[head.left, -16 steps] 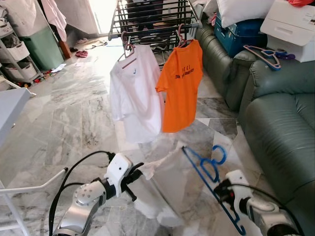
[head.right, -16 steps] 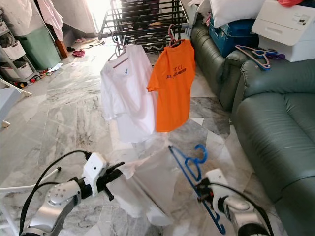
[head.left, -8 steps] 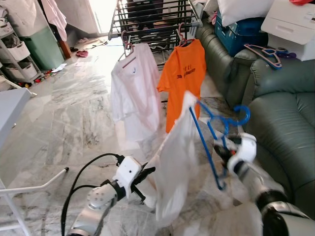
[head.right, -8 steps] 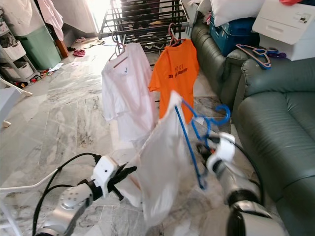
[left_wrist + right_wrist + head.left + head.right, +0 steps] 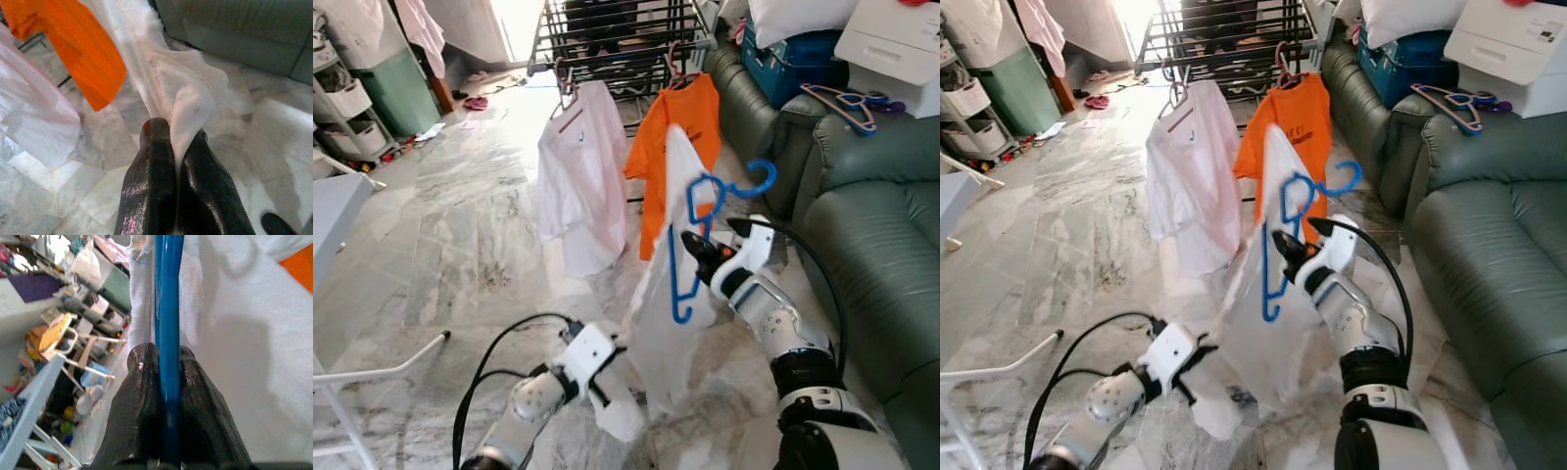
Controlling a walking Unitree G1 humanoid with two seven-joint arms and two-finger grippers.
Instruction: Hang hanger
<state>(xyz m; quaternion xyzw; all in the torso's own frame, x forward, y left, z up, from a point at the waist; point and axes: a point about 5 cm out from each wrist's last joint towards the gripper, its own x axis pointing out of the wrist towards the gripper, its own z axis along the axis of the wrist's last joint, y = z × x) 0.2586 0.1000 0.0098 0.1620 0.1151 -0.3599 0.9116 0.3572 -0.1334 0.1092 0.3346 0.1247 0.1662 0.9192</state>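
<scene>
Grey marble floor (image 5: 460,225), drying rack (image 5: 617,39), green sofa (image 5: 871,225)

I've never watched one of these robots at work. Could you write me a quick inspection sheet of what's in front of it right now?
Surface: grey marble floor, no table.
Job's things: blue hanger carrying a white garment, held up in front of the drying rack.
Clutter: white shirt and orange shirt already hanging on the rack; spare hangers on the green sofa; blue crate.
Grippers: right gripper shut on the hanger's bar; left gripper pinching the garment.
Cables: black cables loop from both forearms.
Surroundings: shelves and a green bin at far left.
</scene>
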